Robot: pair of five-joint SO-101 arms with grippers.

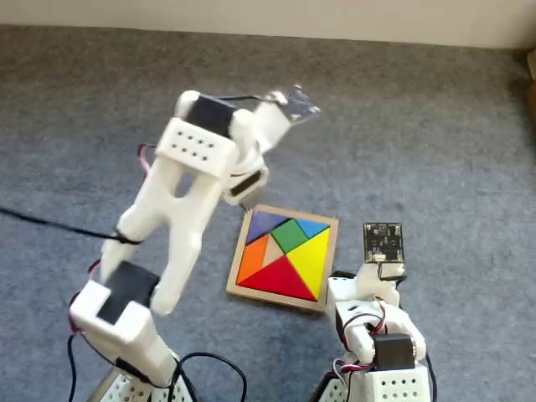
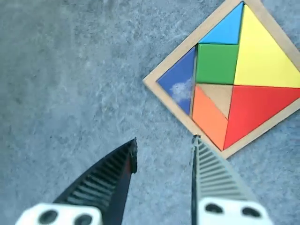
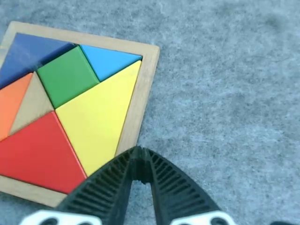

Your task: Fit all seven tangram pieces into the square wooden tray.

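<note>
Looking down in the high view, the square wooden tray (image 1: pixel 332 264) lies on the grey counter (image 1: pixel 435 151) between two arms, filled with coloured tangram pieces (image 1: pixel 306 260) around a tan triangle (image 1: pixel 272 251) that could be a piece or bare wood. In the left wrist view, the left gripper (image 2: pixel 164 140) stands half open and empty just beside the tray, one corner of which is cut off. In the right wrist view, the right gripper (image 3: pixel 139 157) is closed on nothing near the tray's rim, whose other side runs out of frame.
</note>
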